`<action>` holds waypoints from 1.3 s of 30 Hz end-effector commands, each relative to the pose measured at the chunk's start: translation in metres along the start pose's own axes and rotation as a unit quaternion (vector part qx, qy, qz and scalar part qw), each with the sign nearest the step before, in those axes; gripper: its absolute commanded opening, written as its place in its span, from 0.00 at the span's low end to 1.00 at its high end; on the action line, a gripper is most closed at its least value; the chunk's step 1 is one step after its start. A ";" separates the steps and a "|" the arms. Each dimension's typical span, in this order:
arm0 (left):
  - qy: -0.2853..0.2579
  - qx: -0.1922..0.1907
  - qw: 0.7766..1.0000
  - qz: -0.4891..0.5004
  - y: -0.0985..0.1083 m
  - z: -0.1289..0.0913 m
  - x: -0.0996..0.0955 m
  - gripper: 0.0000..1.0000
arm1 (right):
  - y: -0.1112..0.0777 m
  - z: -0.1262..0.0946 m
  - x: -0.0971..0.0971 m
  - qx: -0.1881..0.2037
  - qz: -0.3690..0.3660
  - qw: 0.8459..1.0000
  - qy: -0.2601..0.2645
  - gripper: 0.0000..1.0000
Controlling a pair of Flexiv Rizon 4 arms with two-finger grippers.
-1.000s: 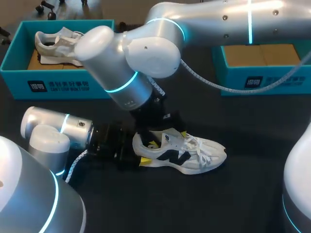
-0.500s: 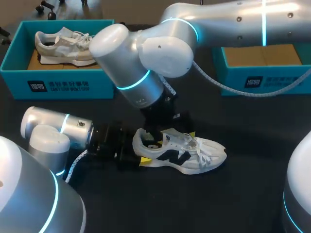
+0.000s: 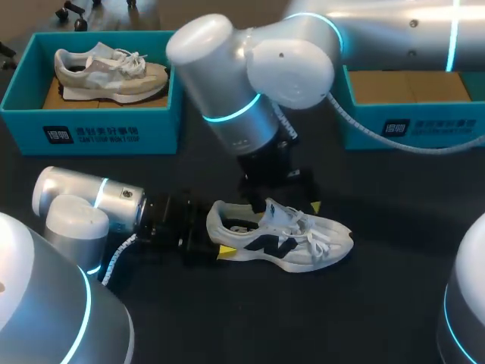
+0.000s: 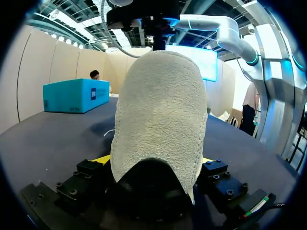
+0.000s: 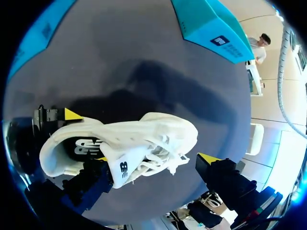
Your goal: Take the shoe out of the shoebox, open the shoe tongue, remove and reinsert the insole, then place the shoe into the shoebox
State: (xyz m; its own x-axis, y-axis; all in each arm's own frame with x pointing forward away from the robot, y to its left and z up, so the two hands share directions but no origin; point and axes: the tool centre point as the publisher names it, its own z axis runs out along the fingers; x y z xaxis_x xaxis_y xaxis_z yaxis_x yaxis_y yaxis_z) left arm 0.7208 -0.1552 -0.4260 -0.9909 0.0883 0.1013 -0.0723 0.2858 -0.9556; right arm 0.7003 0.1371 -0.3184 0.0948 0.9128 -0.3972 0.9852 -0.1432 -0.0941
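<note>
Risen and swung off to the right over the last second, with the right end effector (image 3: 289,199) now hanging just above the tongue (image 3: 271,212), fingers apart and holding nothing. Nearest in, left end effector (image 3: 217,236) clamped on the heel of the shoe (image 3: 284,241), upright on the bench (image 3: 379,303), toe to the right. Looks like the tongue-opening step. Keep the heel clamp firm to stop any sliding. Come back down squarely over the tongue's top edge and pinch only that flap, clear of the laces (image 3: 312,227). Then draw up and toward the toe. Farther back, shoebox (image 3: 394,125) at right, brown floor bare where visible. Another shoebox (image 3: 91,133) at left with a second shoe (image 3: 106,68).
</note>
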 end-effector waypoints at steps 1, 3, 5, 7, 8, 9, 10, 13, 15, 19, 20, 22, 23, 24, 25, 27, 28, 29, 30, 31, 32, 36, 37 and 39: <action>0.001 -0.001 1.000 0.000 0.006 -0.002 -0.005 0.00 | -0.004 -0.004 -0.013 -0.005 -0.007 0.998 0.065 1.00; 0.001 -0.001 1.000 0.000 0.006 -0.002 -0.005 0.00 | -0.006 -0.007 -0.014 -0.009 -0.016 0.997 0.080 1.00; 0.001 -0.001 1.000 0.000 0.006 -0.002 -0.005 0.00 | -0.010 -0.008 -0.011 -0.009 -0.022 0.996 0.091 1.00; 0.001 -0.001 1.000 0.000 0.006 -0.002 -0.005 0.00 | -0.012 -0.006 -0.009 -0.007 -0.025 0.995 0.099 0.89; 0.001 -0.001 1.000 0.000 0.006 -0.002 -0.005 0.00 | -0.013 -0.005 -0.007 -0.007 -0.027 0.994 0.102 0.83; 0.001 -0.001 1.000 0.000 0.006 -0.002 -0.005 0.00 | -0.015 -0.004 -0.006 -0.005 -0.029 0.994 0.104 0.74; 0.001 -0.001 1.000 0.000 0.006 -0.002 -0.005 0.00 | -0.016 -0.003 -0.005 -0.006 -0.031 0.993 0.111 0.68; 0.001 -0.001 1.000 0.000 0.006 -0.002 -0.005 0.00 | -0.019 -0.005 -0.004 -0.010 -0.035 0.993 0.115 0.60; 0.001 -0.001 1.000 0.000 0.006 -0.002 -0.005 0.00 | -0.022 -0.007 -0.004 -0.011 -0.036 0.992 0.117 0.47; 0.001 -0.001 1.000 0.000 0.006 -0.002 -0.005 0.00 | -0.025 -0.011 -0.003 -0.014 -0.045 0.991 0.123 0.43; 0.001 -0.001 1.000 0.000 0.006 -0.002 -0.005 0.00 | -0.026 -0.012 -0.002 -0.014 -0.048 0.991 0.126 0.41; 0.001 -0.001 1.000 0.000 0.006 -0.002 -0.005 0.00 | -0.028 -0.014 -0.002 -0.016 -0.054 0.989 0.134 0.37; 0.001 -0.001 1.000 0.000 0.006 -0.002 -0.005 0.00 | -0.028 -0.015 -0.002 -0.018 -0.057 0.989 0.138 0.35; 0.001 -0.001 1.000 0.000 0.006 -0.002 -0.005 0.00 | -0.029 -0.015 -0.002 -0.020 -0.062 0.988 0.143 0.27; 0.001 -0.001 1.000 0.000 0.006 -0.002 -0.005 0.00 | -0.029 -0.015 -0.002 -0.021 -0.066 0.987 0.146 0.25; 0.001 -0.001 1.000 0.000 0.006 -0.002 -0.005 0.00 | -0.029 -0.016 -0.003 -0.025 -0.080 0.984 0.158 0.09; 0.001 -0.001 1.000 0.000 0.006 -0.002 -0.005 0.00 | -0.029 -0.016 -0.004 -0.028 -0.085 0.982 0.167 0.00; 0.001 -0.001 1.000 0.000 0.006 -0.002 -0.005 0.00 | -0.029 -0.014 -0.006 -0.028 -0.092 0.980 0.177 0.00; 0.001 -0.001 1.000 0.000 0.006 -0.002 -0.005 0.00 | -0.028 -0.013 -0.008 -0.027 -0.100 0.977 0.186 0.00; 0.001 -0.001 1.000 0.000 0.006 -0.002 -0.005 0.00 | -0.027 -0.012 -0.010 -0.031 -0.106 0.975 0.195 0.00; 0.001 -0.001 1.000 0.000 0.006 -0.002 -0.005 0.00 | -0.026 -0.010 -0.012 -0.029 -0.110 0.973 0.202 0.00; 0.001 -0.001 1.000 0.000 0.006 -0.002 -0.005 0.00 | -0.023 -0.007 -0.025 -0.035 -0.123 0.964 0.232 0.00; 0.001 -0.001 1.000 0.000 0.006 -0.002 -0.005 0.00 | -0.022 -0.007 -0.030 -0.041 -0.126 0.962 0.240 0.00; 0.001 -0.001 1.000 0.000 0.006 -0.002 -0.005 0.00 | -0.020 -0.007 -0.038 -0.046 -0.131 0.959 0.249 0.00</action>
State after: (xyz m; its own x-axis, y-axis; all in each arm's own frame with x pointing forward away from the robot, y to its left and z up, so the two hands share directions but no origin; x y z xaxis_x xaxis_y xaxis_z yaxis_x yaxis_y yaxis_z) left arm 0.7210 -0.1550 -0.4261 -0.9909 0.0881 0.1014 -0.0723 0.2856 -0.9556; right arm 0.6828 0.1280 -0.3019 -0.1319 0.9867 -0.0951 0.9900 0.1264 -0.0622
